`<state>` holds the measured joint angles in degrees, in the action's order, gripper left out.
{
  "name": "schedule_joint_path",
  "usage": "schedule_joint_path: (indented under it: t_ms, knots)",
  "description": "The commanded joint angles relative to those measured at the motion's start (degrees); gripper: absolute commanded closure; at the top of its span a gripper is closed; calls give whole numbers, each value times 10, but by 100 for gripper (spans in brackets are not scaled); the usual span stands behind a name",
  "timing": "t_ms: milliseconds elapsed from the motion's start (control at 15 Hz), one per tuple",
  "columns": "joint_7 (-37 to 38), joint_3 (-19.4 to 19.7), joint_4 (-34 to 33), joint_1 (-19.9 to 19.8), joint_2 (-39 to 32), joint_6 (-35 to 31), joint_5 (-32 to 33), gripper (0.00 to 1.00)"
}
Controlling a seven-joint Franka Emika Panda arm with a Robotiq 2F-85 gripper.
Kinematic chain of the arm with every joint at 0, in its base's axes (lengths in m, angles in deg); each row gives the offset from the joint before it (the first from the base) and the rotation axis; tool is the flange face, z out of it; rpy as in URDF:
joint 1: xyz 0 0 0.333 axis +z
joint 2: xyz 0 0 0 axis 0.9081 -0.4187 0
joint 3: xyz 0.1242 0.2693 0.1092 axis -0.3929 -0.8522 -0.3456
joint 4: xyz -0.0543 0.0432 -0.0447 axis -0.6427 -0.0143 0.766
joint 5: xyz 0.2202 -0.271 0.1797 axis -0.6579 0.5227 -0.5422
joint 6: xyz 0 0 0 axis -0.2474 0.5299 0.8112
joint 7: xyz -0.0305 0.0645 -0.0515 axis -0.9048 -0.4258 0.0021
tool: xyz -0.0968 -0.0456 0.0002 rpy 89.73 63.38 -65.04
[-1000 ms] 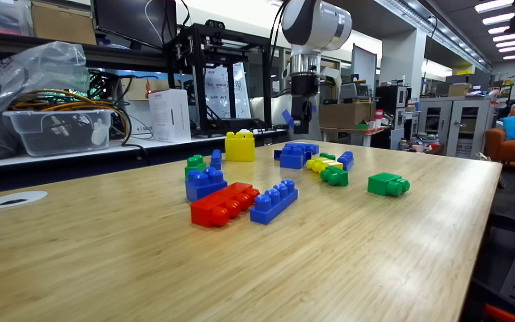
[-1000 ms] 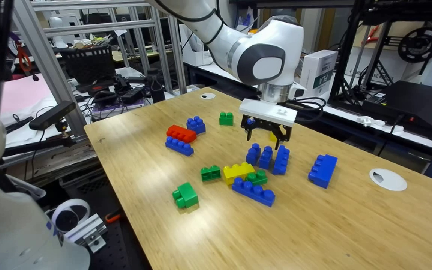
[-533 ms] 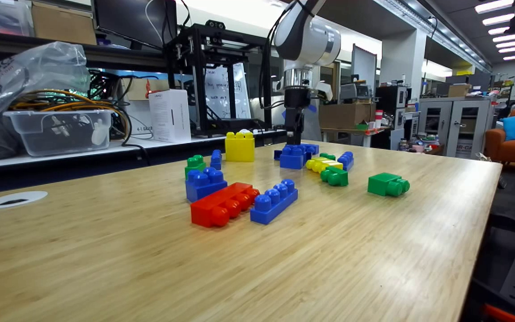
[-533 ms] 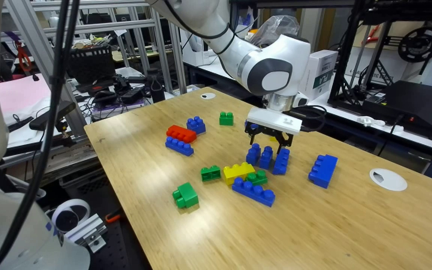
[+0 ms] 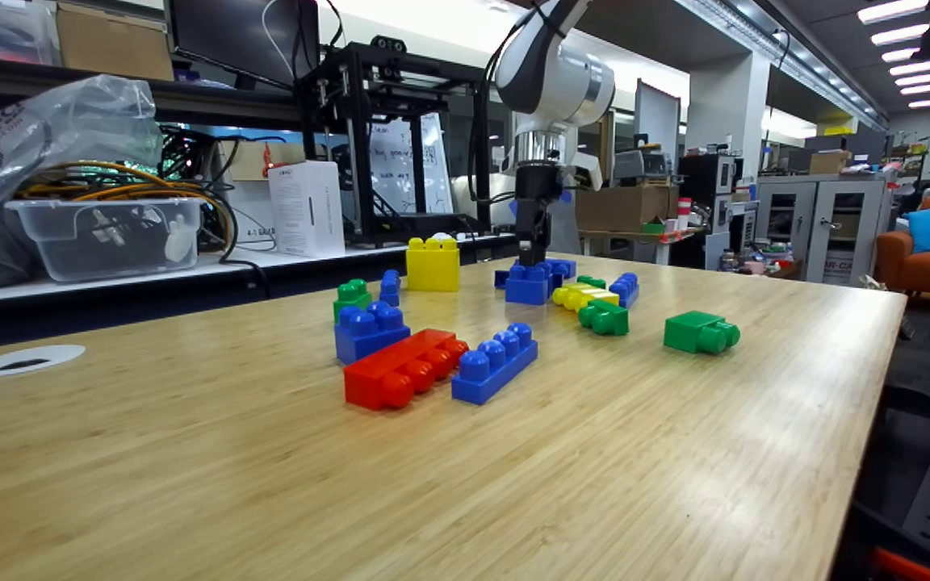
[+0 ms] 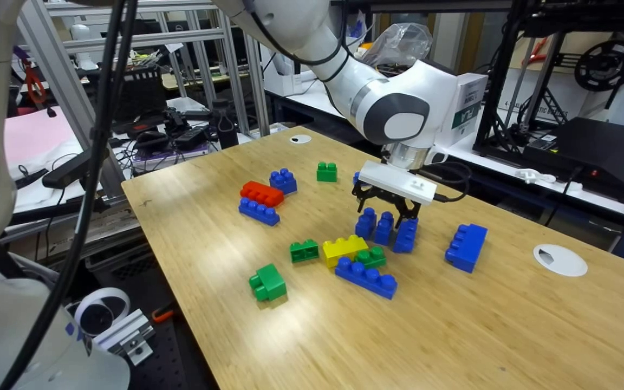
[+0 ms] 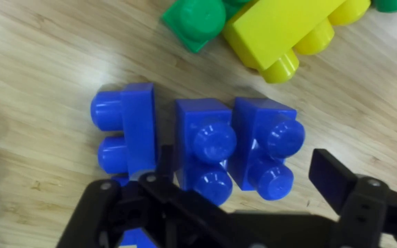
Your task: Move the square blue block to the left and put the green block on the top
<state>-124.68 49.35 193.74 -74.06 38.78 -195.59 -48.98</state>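
My gripper (image 6: 379,218) is open, low over two short upright blue bricks (image 6: 366,223) (image 6: 384,228). In the wrist view the gripper (image 7: 245,162) has these two-stud bricks (image 7: 205,134) (image 7: 267,137) between its fingers. The left finger is between them and a blue brick on its side (image 7: 138,127). A chunky square blue block (image 6: 283,181) stands by the red brick, away from the gripper; it also shows in an exterior view (image 5: 372,332). Small green bricks are at the yellow brick (image 6: 371,256), nearby on its side (image 6: 304,251), and farther back (image 6: 327,171); I cannot tell which is the green block.
A yellow brick (image 6: 344,249) and a long blue brick (image 6: 366,277) lie in front of the gripper. A larger green brick (image 6: 267,283), a red brick (image 6: 261,193) and a big blue brick (image 6: 466,247) are around. A tall yellow block (image 5: 433,266) stands behind.
My gripper has come down over the two short blue bricks, shifting left in an exterior view, and stays open. No brick has visibly moved.
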Motion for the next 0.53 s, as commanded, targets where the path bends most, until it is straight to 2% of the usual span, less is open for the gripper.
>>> schedule_joint_path:
  t_ms: [0, 467]
  knots:
    - [-18, -16, -9, -11, -5, 36, -21, 0]
    - [-4, -18, -1, -1, -1, 41, -16, 0]
